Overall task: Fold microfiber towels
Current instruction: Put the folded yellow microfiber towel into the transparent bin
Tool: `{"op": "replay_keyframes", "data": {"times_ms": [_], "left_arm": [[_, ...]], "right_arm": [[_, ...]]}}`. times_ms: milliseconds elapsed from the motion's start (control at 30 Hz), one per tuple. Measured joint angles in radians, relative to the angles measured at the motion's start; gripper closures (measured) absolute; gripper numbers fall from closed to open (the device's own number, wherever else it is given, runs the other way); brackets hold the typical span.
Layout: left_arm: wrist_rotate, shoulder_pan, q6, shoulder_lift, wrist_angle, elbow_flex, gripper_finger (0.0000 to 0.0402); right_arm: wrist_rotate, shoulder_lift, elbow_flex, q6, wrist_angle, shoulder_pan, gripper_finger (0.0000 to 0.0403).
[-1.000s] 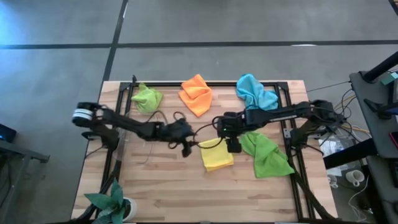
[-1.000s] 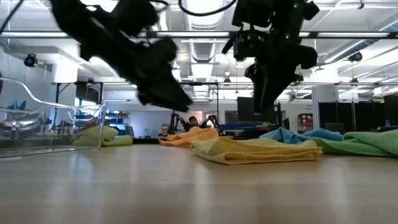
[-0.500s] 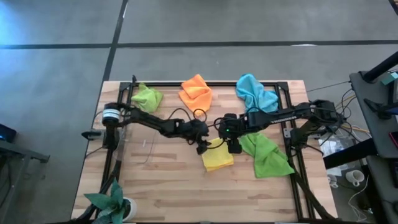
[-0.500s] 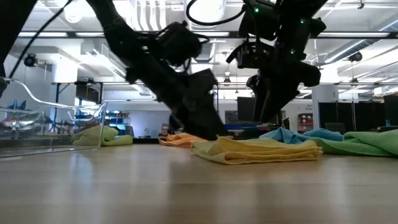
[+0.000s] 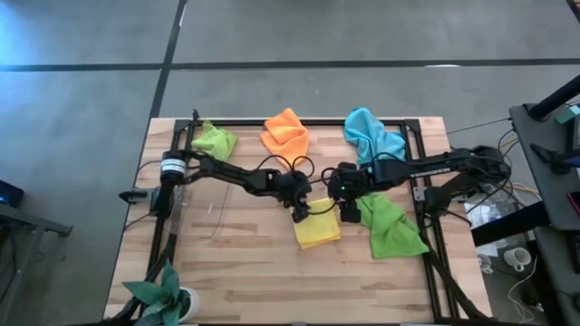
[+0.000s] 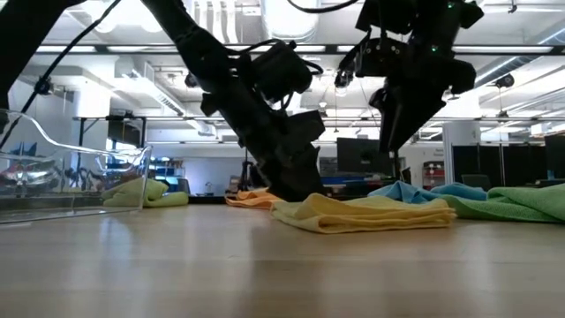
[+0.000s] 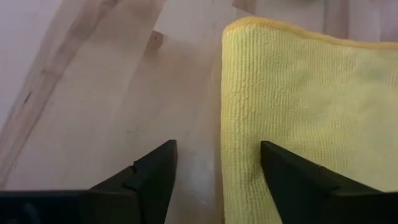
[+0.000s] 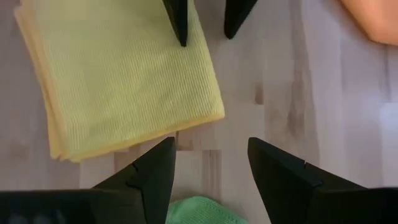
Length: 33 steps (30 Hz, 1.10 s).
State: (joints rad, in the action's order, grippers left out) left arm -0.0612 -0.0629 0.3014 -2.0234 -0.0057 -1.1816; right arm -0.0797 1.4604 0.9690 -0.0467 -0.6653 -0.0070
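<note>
A folded yellow towel [image 5: 318, 230] lies flat on the wood at mid-table. My left gripper [image 5: 299, 212] is open and low at the towel's far left corner. One finger [image 8: 179, 23] is over the towel's left edge [image 7: 231, 124], the other [image 8: 236, 17] over bare wood. My right gripper [image 5: 350, 215] hangs open above the gap between the yellow towel and a crumpled green towel [image 5: 390, 226], holding nothing. Lime green [image 5: 215, 141], orange [image 5: 285, 134] and light blue [image 5: 372, 134] towels lie bunched along the far edge. My left gripper comes down slanting from the table's left, its fingers on either side of the yellow towel's left edge [image 7: 227, 143] near the far corner. I cannot tell whether a fingertip touches the cloth. The towel lies flat and undisturbed.
A clear plastic container [image 6: 79, 168] stands at the table's left. A potted plant [image 5: 165, 293] sits at the near left corner. A black metal frame [image 5: 272, 120] runs round the tabletop. Bare wood [image 5: 245, 272] spreads along the near side.
My left gripper has travelled toward the table's right edge and sunk to the yellow towel's far left corner, tipping further down. My right gripper has drawn back a little toward the right edge. The yellow towel has not moved.
</note>
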Motion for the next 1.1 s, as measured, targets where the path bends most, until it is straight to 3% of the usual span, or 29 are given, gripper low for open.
{"op": "replay_keyframes", "data": {"times_ms": [367, 567, 700, 933, 1100], "left_arm": [[-0.04, 0.072, 0.011, -0.015, 0.029, 0.0, 0.039], [-0.023, 0.084, 0.034, 0.075, -0.116, 0.01, 0.0399], [0.102, 0.096, 0.09, 0.194, -0.303, 0.009, 0.04], [0.299, 0.107, 0.383, 0.399, -0.717, 0.012, 0.0401], [0.365, 0.125, 0.63, 0.507, -1.012, 0.03, 0.0401]], "right_arm": [[-0.054, -0.021, -0.001, 0.002, 0.002, 0.0, 0.0204], [-0.056, -0.021, -0.001, 0.002, -0.002, 0.0, 0.0204], [-0.057, -0.021, -0.002, 0.013, -0.001, 0.0, 0.0204], [-0.09, -0.02, -0.003, 0.013, 0.01, 0.0, 0.0204], [-0.105, -0.02, -0.003, 0.012, 0.014, 0.0, 0.0205]]}}
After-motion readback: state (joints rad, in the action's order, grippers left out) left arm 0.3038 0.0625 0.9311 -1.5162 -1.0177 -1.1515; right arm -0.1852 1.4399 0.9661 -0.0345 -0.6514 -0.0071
